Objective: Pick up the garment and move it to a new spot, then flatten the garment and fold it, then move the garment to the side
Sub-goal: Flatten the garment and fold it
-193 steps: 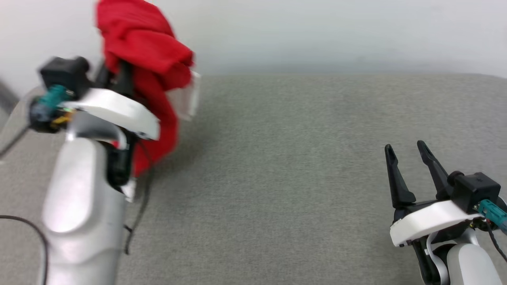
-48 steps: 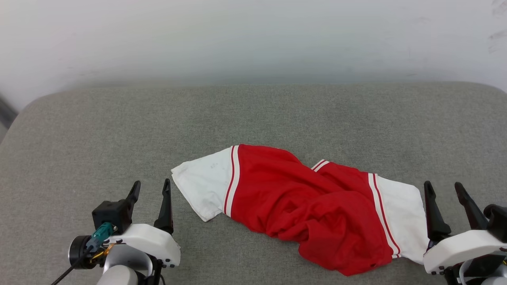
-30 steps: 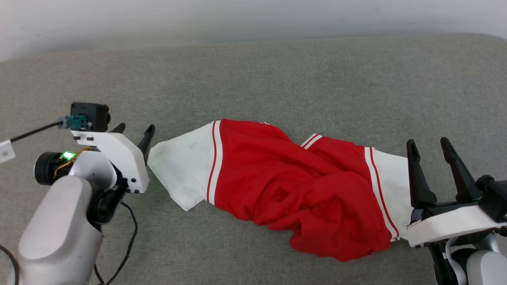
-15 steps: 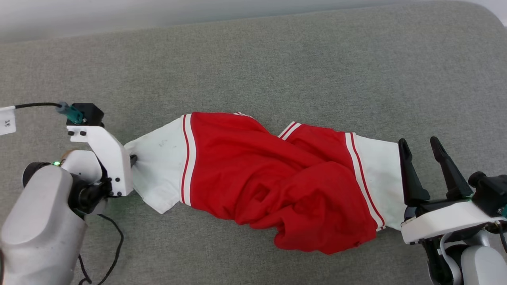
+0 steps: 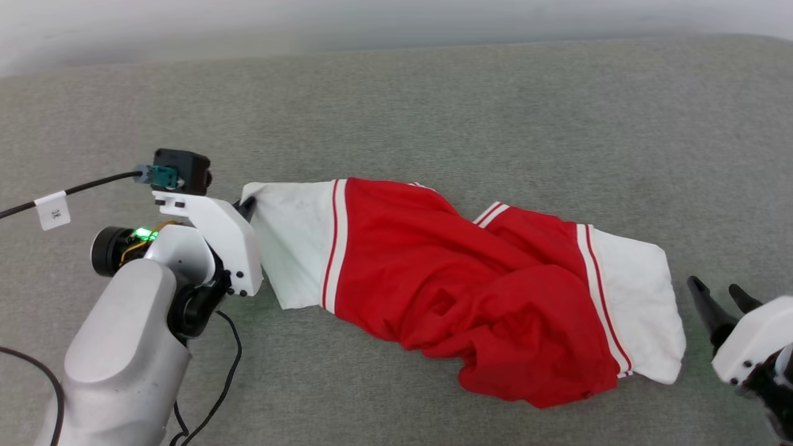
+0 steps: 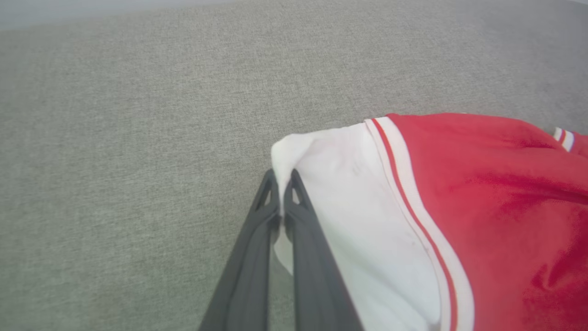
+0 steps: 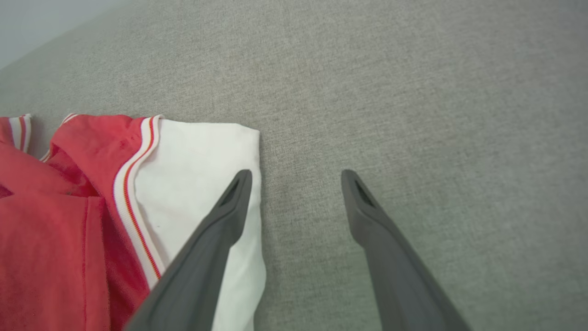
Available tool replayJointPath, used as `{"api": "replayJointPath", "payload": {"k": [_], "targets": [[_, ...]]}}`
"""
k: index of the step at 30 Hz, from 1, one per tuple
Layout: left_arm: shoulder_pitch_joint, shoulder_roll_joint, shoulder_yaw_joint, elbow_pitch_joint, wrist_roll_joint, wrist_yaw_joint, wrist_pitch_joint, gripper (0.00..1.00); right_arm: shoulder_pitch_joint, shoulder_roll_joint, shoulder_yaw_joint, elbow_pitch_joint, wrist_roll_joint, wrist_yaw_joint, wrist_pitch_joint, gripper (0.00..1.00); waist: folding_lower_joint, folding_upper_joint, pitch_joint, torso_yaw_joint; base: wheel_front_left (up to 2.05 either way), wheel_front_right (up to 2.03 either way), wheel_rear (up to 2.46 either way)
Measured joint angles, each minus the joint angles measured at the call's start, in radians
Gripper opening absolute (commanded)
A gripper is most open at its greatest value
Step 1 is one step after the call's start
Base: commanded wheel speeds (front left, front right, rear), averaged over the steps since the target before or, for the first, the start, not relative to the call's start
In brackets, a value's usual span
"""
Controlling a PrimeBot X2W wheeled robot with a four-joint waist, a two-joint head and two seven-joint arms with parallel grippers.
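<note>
Garment [image 5: 471, 297] lies rumpled across the middle of the grey cloth-covered desk [image 5: 433, 111], long axis running left to right, red body bunched and creased in the centre with a fold drooping toward the near edge. White sleeve panel at each end: left sleeve [image 5: 291, 241] toward the robot's left, right sleeve [image 5: 638, 310] toward its right, each joined to the red by red-white striped trim [image 5: 331, 248]. Left hand [image 5: 248, 203] sits at the far outer corner of the left sleeve. In the left wrist view the left hand [image 6: 281, 177] has its two dark fingers pressed together with a thin layer of white cloth pinched between them, the corner puckering up just past the tips; the rest of the garment [image 6: 459, 184] rests on the desk. Right hand [image 5: 714, 286] is low at the right edge of the head view, just beside the right sleeve's outer edge. In the right wrist view the right hand [image 7: 296, 174] stands wide, holding nothing, bare desk between the fingers; one finger overlaps the sleeve edge of the garment [image 7: 69, 207], contact uncertain from this angle. A black cable [image 5: 80, 186] with a white tag [image 5: 52, 210] runs off from the left wrist.
</note>
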Motion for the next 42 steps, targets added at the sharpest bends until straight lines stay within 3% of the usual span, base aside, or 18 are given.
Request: {"api": "replayJointPath", "payload": {"k": [7, 16, 17, 18, 25, 30, 35, 42], "targets": [[0.000, -0.015, -0.016, -0.103, 0.020, 0.009, -0.049, 0.00, -0.081, -0.051, 0.003, 0.000, 0.063, 0.000, 0.313, 1.00, 0.0000, 0.0000, 0.013, 0.051, 0.00, 0.00, 0.00], [-0.008, -0.025, -0.032, -0.175, 0.031, 0.018, -0.059, 0.00, -0.173, -0.060, 0.014, 0.098, 0.032, 0.001, 0.452, 0.98, 0.0000, 0.0000, 0.072, 0.099, 0.00, 0.00, 0.00], [-0.008, -0.025, -0.032, -0.178, 0.030, 0.020, -0.058, 0.00, -0.181, -0.059, 0.011, 0.108, 0.034, 0.001, 0.462, 0.33, -0.0001, 0.0000, 0.076, 0.102, 0.00, 0.00, 0.00], [-0.008, -0.024, -0.032, -0.179, 0.028, 0.021, -0.058, 0.00, -0.187, -0.058, 0.008, 0.115, 0.036, 0.000, 0.470, 0.00, -0.0001, 0.0000, 0.078, 0.105, 0.00, 0.00, 0.00], [-0.006, -0.004, -0.020, -0.187, 0.024, 0.032, -0.066, 0.00, -0.205, -0.070, 0.048, 0.109, 0.020, 0.000, 0.435, 0.00, 0.0000, 0.0000, 0.062, 0.099, 0.00, 0.00, 0.00], [-0.007, 0.007, -0.005, -0.188, 0.035, 0.044, -0.107, 0.00, -0.227, -0.093, 0.084, 0.057, -0.040, 0.000, 0.343, 0.00, 0.0000, 0.0000, 0.020, 0.086, 0.00, 0.00, 0.00], [-0.042, 0.003, 0.011, -0.179, 0.041, 0.057, -0.142, 0.00, -0.275, -0.116, 0.118, 0.028, -0.081, 0.000, 0.241, 0.00, 0.0000, 0.0000, -0.038, 0.074, 0.00, 0.00, 0.00], [-0.157, -0.023, 0.025, -0.120, 0.036, 0.060, -0.174, 0.00, -0.414, -0.125, 0.204, 0.048, -0.091, 0.000, 0.183, 0.00, 0.0000, 0.0000, -0.121, 0.058, 0.00, 0.00, 0.00]]}}
